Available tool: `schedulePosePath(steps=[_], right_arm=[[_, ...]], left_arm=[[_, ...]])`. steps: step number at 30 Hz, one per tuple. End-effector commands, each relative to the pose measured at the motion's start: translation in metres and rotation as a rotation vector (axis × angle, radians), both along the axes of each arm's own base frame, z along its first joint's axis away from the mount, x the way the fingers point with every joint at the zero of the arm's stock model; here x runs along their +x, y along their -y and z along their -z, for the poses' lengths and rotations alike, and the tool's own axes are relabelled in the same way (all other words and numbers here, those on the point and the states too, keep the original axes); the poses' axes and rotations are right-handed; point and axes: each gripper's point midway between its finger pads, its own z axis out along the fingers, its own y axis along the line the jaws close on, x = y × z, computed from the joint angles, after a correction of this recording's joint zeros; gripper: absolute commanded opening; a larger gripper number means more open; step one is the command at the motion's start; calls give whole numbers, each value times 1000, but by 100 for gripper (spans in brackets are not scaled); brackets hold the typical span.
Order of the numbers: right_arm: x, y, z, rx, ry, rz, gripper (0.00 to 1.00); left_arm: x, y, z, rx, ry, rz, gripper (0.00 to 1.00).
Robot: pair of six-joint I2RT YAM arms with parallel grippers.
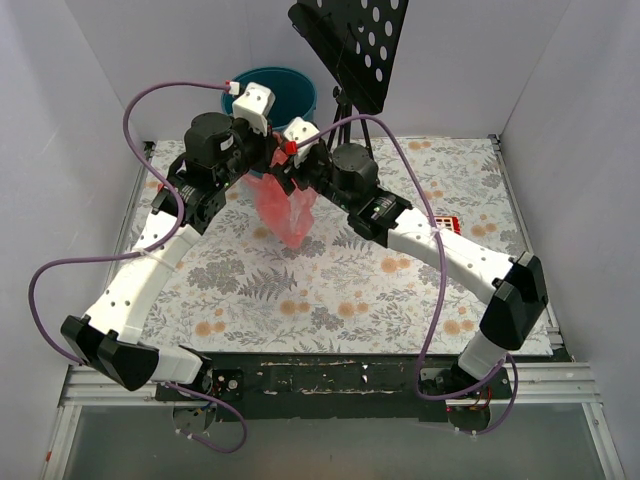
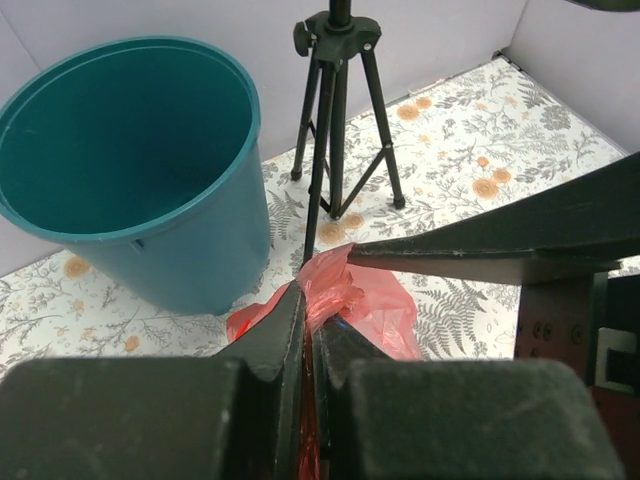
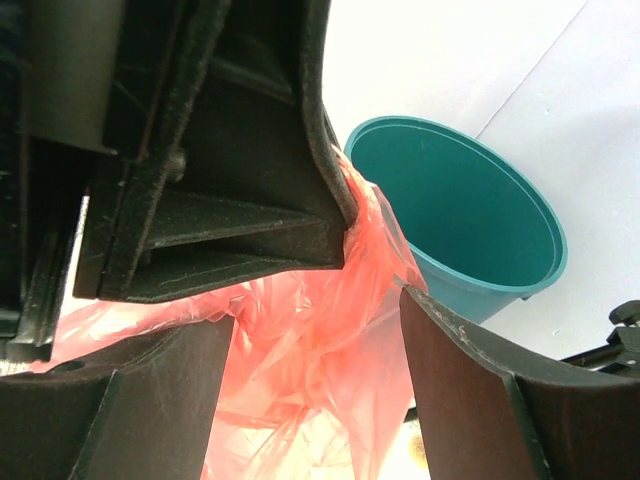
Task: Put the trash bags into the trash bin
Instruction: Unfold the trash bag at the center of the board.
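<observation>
Jaws: left gripper (image 2: 308,300) clenched on the gathered top of the trash bag (image 1: 285,212). The right gripper (image 3: 318,310) is spread wide, with red film between its fingers but not pinched. The bag hangs over the floral table (image 1: 330,290) — just in front of the trash bin (image 2: 170,250), outside it.

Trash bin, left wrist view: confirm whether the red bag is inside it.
No, the trash bin is bare inside; the red bag hangs outside it, pinched in the left hand.
</observation>
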Motion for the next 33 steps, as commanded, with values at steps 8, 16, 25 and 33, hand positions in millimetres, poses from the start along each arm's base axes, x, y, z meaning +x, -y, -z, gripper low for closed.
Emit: schedulePosePath(steps=[8,16,25,33], right_arm=[[-9,69,41,-143,-18,41,75],[-22,92,31,-184,14,-35,76],[-52,82,69,-200,-104,-166,78],[-54,76,116,-203,-242,-159,79]], left_arm=[[-11,-4,-22,11,68,13,0],[-15,-3,-16,11,55,20,0],[-13,-2,-21,-12,45,12,0],[-11,-6,-28,-5,59,-6,0]])
